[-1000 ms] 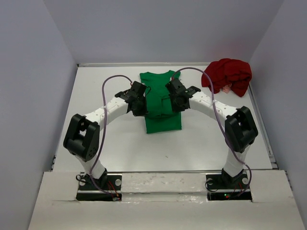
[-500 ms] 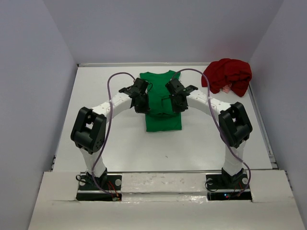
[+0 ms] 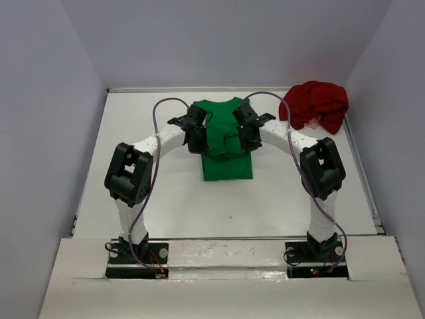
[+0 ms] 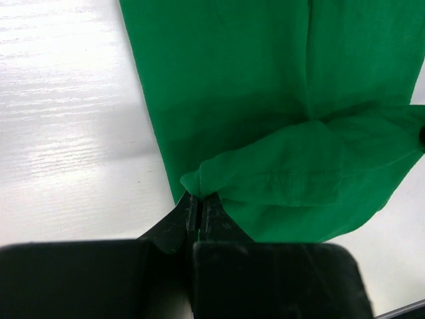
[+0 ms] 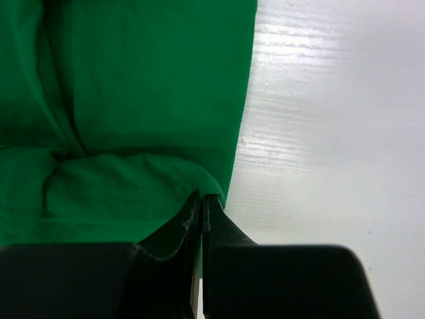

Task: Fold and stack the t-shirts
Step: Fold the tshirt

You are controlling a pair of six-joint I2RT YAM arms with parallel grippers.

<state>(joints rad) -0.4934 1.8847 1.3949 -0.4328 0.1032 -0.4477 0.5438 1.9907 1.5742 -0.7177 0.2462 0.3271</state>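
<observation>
Here left fingers (image 4: 176,228) and right fingers (image 5: 180,224) each pinch the green t-shirt (image 4: 226,86), cropped in wrist views.

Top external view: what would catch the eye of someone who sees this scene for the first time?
The bright green t-shirt lies in the centre, with the left gripper and the right gripper each pinching a folded edge on its own side. The dark red t-shirt sits crumpled in the far right corner.

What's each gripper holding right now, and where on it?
Both hold the green t-shirt: the left gripper pinches a stitched fold at its left edge, the right gripper a stitched fold at its right edge.
</observation>
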